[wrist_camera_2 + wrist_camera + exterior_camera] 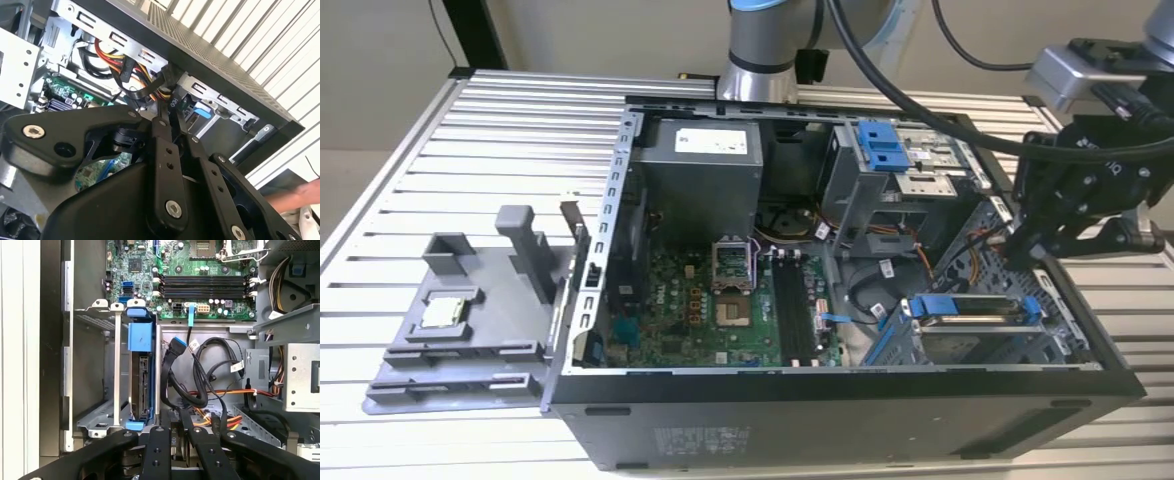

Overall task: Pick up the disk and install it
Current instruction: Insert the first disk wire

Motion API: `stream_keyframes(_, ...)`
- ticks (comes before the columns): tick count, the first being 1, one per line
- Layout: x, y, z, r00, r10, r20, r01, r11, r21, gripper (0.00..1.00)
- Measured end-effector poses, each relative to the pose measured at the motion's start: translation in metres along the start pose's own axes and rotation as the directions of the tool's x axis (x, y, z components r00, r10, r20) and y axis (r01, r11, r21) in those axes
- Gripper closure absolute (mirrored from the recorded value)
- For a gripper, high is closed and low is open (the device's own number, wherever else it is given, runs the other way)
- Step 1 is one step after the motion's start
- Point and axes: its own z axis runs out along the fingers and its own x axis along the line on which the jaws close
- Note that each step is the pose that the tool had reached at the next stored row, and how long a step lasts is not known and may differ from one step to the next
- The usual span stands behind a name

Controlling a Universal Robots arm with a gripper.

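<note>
The disk (970, 309), silver-grey in a thin blue frame, sits in the drive bay at the lower corner of the open computer case (854, 395), on the exterior view's right. In the first wrist view the disk (140, 375) stands on edge between the bay's metal rails. My gripper (1023, 248) hangs just above that bay, over the case's side wall. Its black fingers lie close together in both wrist views, with a black cable's connector between them. The gripper (174, 428) is beside the disk's near end and apart from it; the gripper (170, 121) points into the case.
Black, red and orange cables (200, 375) loop beside the bay. The motherboard (720, 300) lies mid-case, the power supply (700, 150) behind it, and a blue-latched cage (887, 150) at the back. A grey fixture (460, 330) holding a small silver chip (447, 312) stands on the exterior view's left.
</note>
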Motion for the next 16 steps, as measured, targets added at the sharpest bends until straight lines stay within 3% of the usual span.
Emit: stream_keyframes(16,0.0129,0.0061,0.0012,0.9999,0.016,0.0013,-0.016,0.9999,-0.0008,1.0)
